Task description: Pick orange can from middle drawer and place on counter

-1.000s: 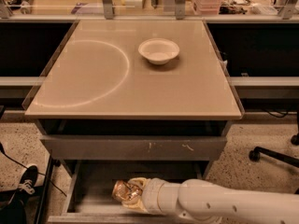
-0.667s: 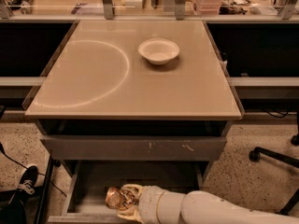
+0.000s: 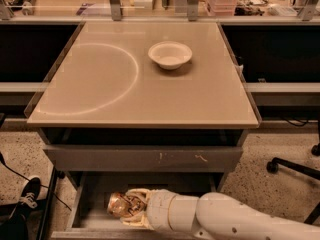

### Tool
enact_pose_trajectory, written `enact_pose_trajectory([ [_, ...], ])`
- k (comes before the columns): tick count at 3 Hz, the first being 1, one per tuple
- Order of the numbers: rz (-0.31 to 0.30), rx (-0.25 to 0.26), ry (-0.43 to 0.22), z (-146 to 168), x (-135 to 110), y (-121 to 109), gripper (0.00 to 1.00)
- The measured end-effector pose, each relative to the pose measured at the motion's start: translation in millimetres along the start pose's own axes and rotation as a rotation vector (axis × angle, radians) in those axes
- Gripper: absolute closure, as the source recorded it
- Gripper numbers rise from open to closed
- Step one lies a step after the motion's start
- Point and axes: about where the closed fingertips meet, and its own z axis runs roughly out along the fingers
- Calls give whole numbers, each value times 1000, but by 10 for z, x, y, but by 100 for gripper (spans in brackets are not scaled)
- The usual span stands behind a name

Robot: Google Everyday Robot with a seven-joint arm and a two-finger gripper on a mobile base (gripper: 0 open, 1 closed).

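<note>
The orange can (image 3: 115,203), shiny orange-brown and gold, sits inside the open middle drawer (image 3: 90,215) at the bottom of the view, left of centre. My gripper (image 3: 126,205) reaches into the drawer from the right on a thick white arm. Its pale fingers (image 3: 136,193) wrap the can above and below, shut on it. The can's right side is hidden by the fingers. The beige counter (image 3: 120,94) with its white arc mark lies above, well apart from the can.
A white bowl (image 3: 170,54) stands on the counter, back and right of centre. A shut grey drawer front with white scuff marks (image 3: 145,159) is just above the open drawer. An office chair base (image 3: 292,168) is at the right, a shoe (image 3: 29,190) at the left.
My gripper and the orange can have shifted together to the left inside the drawer. The counter and the bowl have not moved.
</note>
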Motion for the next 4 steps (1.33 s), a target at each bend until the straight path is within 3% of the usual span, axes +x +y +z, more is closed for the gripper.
enact_pose_trajectory([
  [1, -93, -63, -75, 30, -384, -438, 100],
  [2, -228, -111, -159, -61, -1108, -859, 100],
  [3, -345, -136, -193, -205, -1790, -1067, 100],
  [4, -420, -115, -177, -344, -2190, -1183, 100],
])
